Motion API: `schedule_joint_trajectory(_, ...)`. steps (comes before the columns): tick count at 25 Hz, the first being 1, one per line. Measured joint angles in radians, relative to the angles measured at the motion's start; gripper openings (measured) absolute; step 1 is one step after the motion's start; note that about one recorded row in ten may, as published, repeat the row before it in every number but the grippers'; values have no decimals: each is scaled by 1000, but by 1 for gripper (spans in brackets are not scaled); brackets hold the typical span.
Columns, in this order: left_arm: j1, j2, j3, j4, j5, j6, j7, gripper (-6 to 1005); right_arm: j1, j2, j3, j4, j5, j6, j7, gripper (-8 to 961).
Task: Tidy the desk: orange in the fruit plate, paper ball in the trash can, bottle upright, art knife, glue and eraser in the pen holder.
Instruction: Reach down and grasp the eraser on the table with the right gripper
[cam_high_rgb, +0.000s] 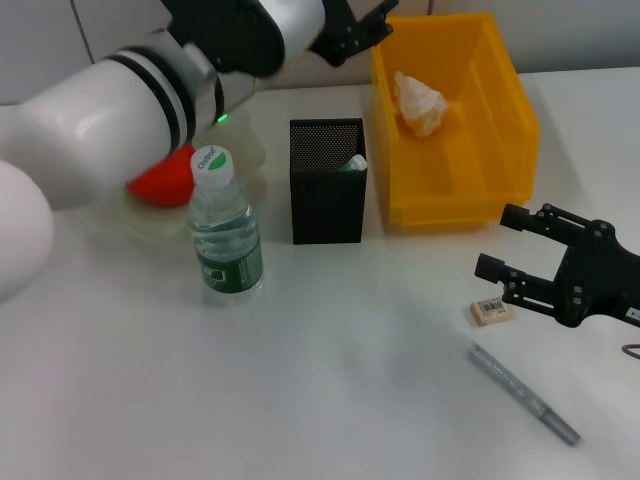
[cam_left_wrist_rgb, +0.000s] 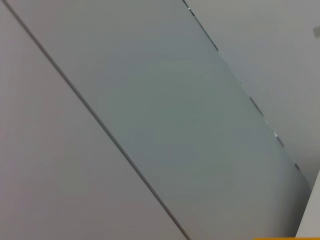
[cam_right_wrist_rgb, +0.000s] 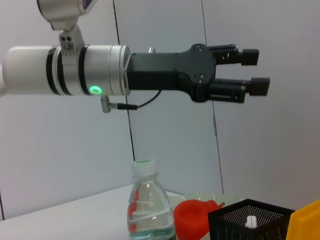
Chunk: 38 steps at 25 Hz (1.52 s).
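Right hand (cam_high_rgb: 495, 245) sits low over the counter (cam_high_rgb: 330, 370), open and empty, just beside the eraser (cam_high_rgb: 490, 311); the art knife (cam_high_rgb: 523, 393) lies nearby. Left hand (cam_right_wrist_rgb: 252, 70) hangs open, high by the trash can (cam_high_rgb: 500, 130). Eraser pickup looks next: settle the fingers around it, close, carry it to the pen holder (cam_high_rgb: 327, 185).

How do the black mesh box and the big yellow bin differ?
The pen holder is black mesh, narrow and tall; the yellow bin is solid plastic, wide and much larger. A white-capped item pokes up inside the pen holder, while a crumpled paper ball lies in the bin. Both are open-topped, standing upright side by side on the table.
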Motion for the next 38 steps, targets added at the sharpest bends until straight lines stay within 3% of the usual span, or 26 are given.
schedule_joint_trajectory(4, -2, 1, -81, 52, -111, 124, 10, 797, -2, 0, 0, 0, -1, -1, -6, 710)
schedule_joint_trajectory(12, 8, 1, -164, 92, -234, 229, 61, 797, -2, 0, -1, 0, -2, -1, -6, 710)
schedule_joint_trajectory(14, 9, 3, -238, 92, -376, 318, 148, 797, -2, -1, 0, -2, -2, -2, -6, 710)
schedule_joint_trajectory(16, 9, 3, -256, 89, -413, 339, 175, 797, -2, -1, 0, -3, -2, -2, -6, 710)
schedule_joint_trajectory(21, 11, 2, -359, 47, -608, 462, 331, 797, -2, -1, 0, -12, -2, -2, -6, 710)
schedule_joint_trajectory(25, 9, 2, -397, 24, -654, 526, 367, 797, -2, -2, 0, -15, -2, -2, -6, 710)
schedule_joint_trajectory(28, 0, 1, -494, -72, -787, 703, 504, 797, -2, -2, 0, -20, -2, -2, -4, 710)
schedule_joint_trajectory(33, 3, 1, -509, -87, -809, 733, 532, 797, -2, -2, 0, -33, -10, -1, 3, 710)
schedule_joint_trajectory(34, 25, 2, -563, -123, -851, 846, 588, 797, -4, -1, 3, -40, -10, -2, 6, 709)
schedule_joint_trajectory(38, 41, 3, -572, -132, -855, 870, 575, 796, -8, 0, 9, -54, -11, -9, 18, 709)
